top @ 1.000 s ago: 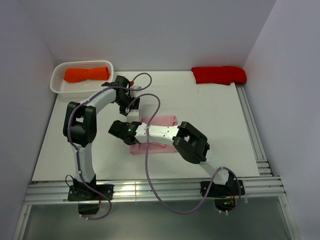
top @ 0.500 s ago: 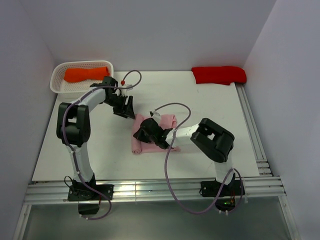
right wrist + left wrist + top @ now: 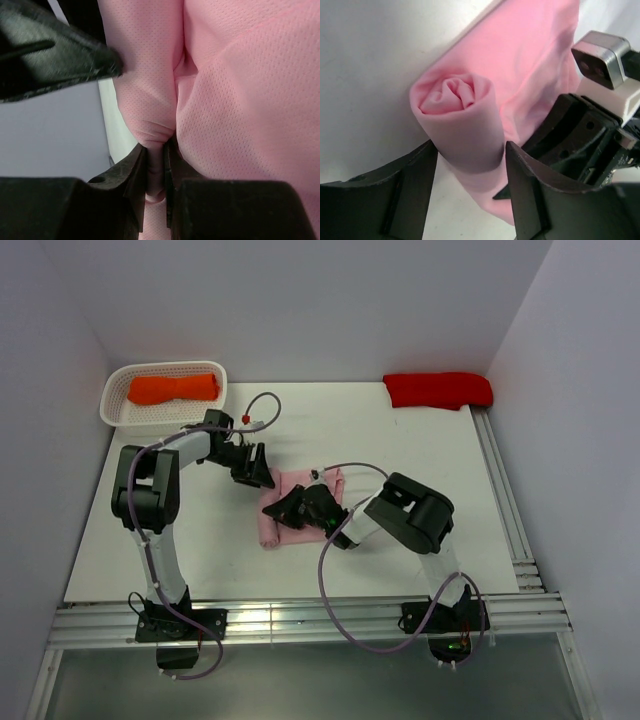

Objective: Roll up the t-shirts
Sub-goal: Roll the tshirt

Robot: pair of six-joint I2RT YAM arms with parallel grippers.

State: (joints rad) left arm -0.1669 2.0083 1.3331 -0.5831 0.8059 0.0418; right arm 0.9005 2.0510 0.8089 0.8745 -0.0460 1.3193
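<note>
**Pink shirt part-rolled, both grippers on it**

Left gripper [image 3: 472,150]: fingers [image 3: 412,192] stand apart, one on each side of the rolled end [image 3: 457,117] of the pink t-shirt [image 3: 272,528]. The roll lies in the gap between them and is not visibly squeezed. Cannot tell whether either finger presses on it. The spiral of the roll faces the left wrist camera, just ahead of the fingertips.

Right gripper [image 3: 155,157]: fingers [image 3: 125,192] are nearly together and clamp a thin fold of the pink cloth. The pinched fold runs down into the narrow gap between them. More pink cloth bulges just beyond the tips and to the right of them.

From the left wrist view, the right gripper sits just past the left gripper's right finger, on the unrolled part of the shirt.

From the top view, the shirt lies on the table [image 3: 200,540] under and between the two sets of fingers. Its rolled end is toward the left fingers.

Orange bundle [image 3: 172,388]: in a white basket [image 3: 140,418], beyond the left fingers and apart from them.

Red bundle [image 3: 438,389]: at the far right corner, well apart from both sets of fingers.
</note>
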